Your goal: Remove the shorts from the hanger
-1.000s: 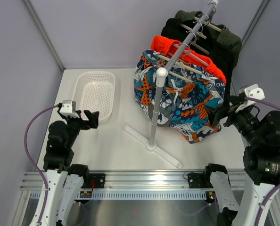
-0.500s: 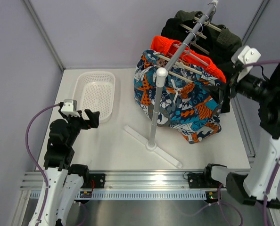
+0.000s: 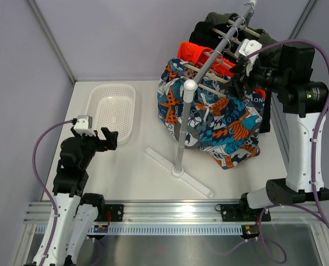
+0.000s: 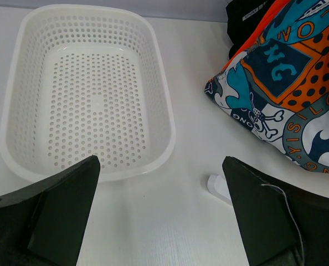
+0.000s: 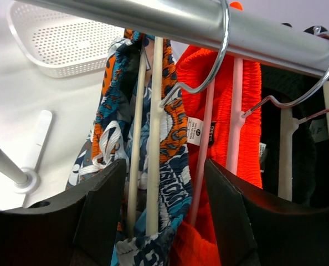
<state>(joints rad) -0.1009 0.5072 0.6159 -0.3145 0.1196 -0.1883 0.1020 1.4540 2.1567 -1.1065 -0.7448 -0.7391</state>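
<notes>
Swung in from the table's right side, the right arm (image 3: 301, 144) now reaches in over the sloping rail (image 3: 214, 52), probably placed to lift a hanger off, while the left gripper (image 4: 162, 166) waits wide open near the basket (image 3: 113, 86). The patterned shorts (image 3: 220, 124) hang at the rail's near end, waistband up and legs down, with the orange shorts (image 5: 247, 111) just behind. The right gripper (image 5: 164, 166) has its jaws part-open astride the patterned pair's white hanger (image 5: 153, 122), whose bar lies across the rail; no grip shows.
</notes>
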